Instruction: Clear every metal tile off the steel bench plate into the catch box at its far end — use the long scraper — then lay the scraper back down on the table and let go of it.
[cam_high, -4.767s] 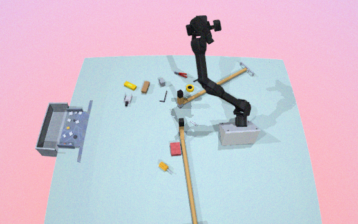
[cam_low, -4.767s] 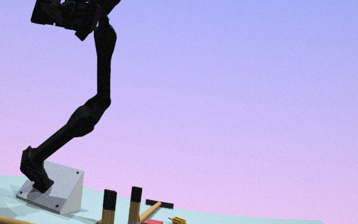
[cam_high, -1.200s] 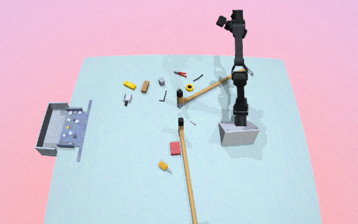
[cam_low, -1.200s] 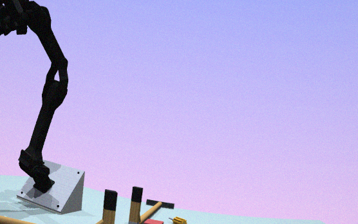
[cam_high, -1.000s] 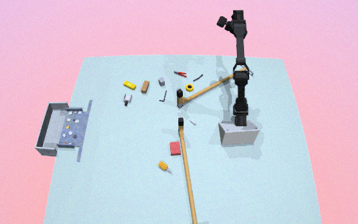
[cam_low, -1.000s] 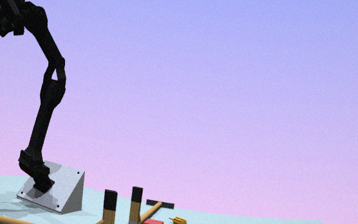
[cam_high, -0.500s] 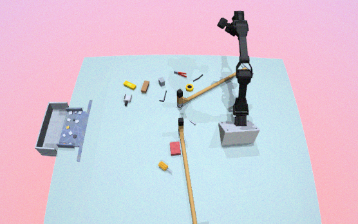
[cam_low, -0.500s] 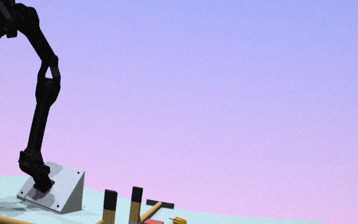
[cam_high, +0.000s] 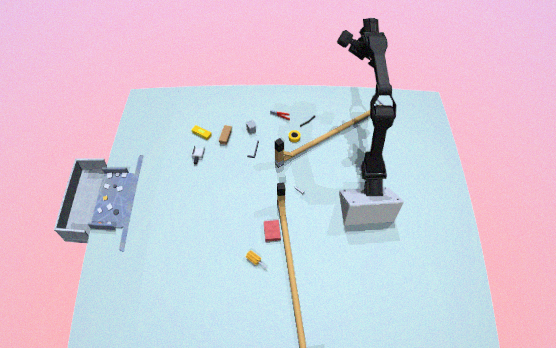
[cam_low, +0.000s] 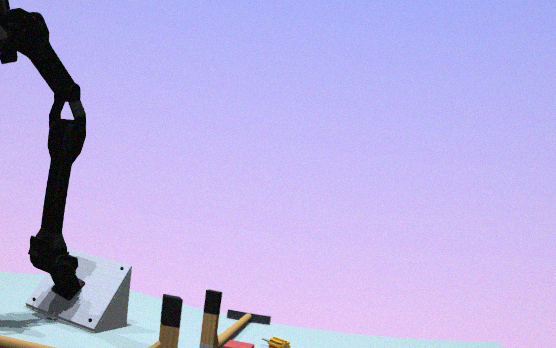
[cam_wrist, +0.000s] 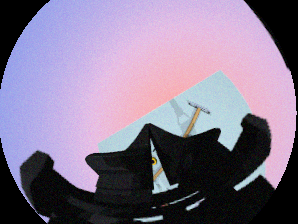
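The steel bench plate (cam_high: 125, 192) lies at the table's left edge with several small tiles (cam_high: 107, 186) on it. The grey catch box (cam_high: 75, 197) adjoins its outer end. Two long wooden tools lie mid-table, each with a black upright end. The longer one (cam_high: 290, 260) runs toward the near edge and ends in a black crossbar (cam_low: 248, 316) (cam_wrist: 197, 108). The other (cam_high: 330, 134) runs back behind the arm. My gripper (cam_high: 346, 39) is shut and empty, raised high above the base (cam_high: 370, 207) and far from both tools.
Loose items lie on the far half of the table: a yellow block (cam_high: 201, 131), a brown block (cam_high: 225, 134), a grey cube (cam_high: 250, 126), red pliers (cam_high: 280, 115), a yellow ring (cam_high: 294, 135). A red block (cam_high: 272, 230) and a yellow screwdriver (cam_high: 254, 258) lie beside the longer tool.
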